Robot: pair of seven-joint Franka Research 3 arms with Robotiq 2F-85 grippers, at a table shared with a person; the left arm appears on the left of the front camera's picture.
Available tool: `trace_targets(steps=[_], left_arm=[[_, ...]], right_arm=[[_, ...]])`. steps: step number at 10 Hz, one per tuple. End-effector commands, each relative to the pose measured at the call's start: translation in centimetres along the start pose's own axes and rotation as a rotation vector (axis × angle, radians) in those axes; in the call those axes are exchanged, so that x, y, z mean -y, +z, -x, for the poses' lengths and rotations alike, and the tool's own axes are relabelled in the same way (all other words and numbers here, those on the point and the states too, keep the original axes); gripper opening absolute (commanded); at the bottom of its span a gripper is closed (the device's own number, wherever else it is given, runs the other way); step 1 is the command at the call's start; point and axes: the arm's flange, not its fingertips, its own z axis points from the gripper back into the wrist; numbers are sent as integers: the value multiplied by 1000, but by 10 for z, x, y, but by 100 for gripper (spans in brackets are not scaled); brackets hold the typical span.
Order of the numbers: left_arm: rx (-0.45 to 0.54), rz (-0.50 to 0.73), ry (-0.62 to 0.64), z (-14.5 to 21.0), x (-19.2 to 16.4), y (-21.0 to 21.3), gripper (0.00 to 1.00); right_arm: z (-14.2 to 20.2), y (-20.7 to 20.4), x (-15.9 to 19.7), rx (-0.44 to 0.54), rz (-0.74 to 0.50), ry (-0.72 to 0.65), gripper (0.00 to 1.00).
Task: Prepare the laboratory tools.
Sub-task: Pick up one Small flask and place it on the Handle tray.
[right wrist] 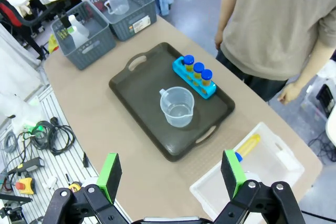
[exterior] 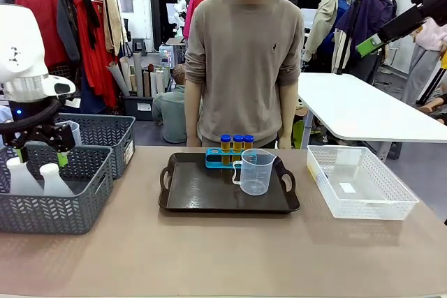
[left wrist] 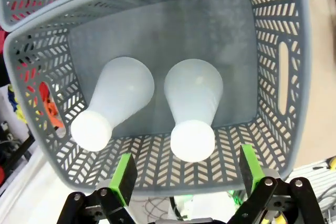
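Note:
Two white conical flasks (left wrist: 118, 103) (left wrist: 193, 106) stand side by side in a grey mesh basket (left wrist: 286, 77). My left gripper (left wrist: 186, 174) hangs open just above them, over the right-hand flask (exterior: 54, 178), with nothing between its fingers (left wrist: 124, 178). On the dark tray (exterior: 202, 193) at mid-table sit a clear handled beaker (exterior: 255, 171) and, behind it, a blue rack (exterior: 216, 159) holding three amber blue-capped tubes (exterior: 237, 142). My right gripper (right wrist: 170, 174) is open and empty, high above the table's near right side; the front view has it at the top right (exterior: 377, 38).
A second grey basket (right wrist: 126, 11) behind the first holds another clear beaker (right wrist: 116, 1). A white mesh basket (exterior: 360, 183) at the right holds one amber tube (right wrist: 247, 145). A person (exterior: 244, 61) stands at the far edge behind the tray. Bare tabletop lies in front.

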Motion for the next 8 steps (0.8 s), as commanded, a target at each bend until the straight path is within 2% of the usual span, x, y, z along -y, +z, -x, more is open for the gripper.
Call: trace_targets(steps=[1, 6, 8], left_arm=[[23, 0, -7, 7, 1, -13, 100], [-1, 19, 44, 10, 1, -32, 100], [6, 19, 41, 11, 4, -33, 60]], right_arm=[[-2, 0, 0, 23, -17, 7, 100], [-2, 0, 0, 23, -17, 7, 100], [-2, 0, 0, 23, -17, 7, 100]])
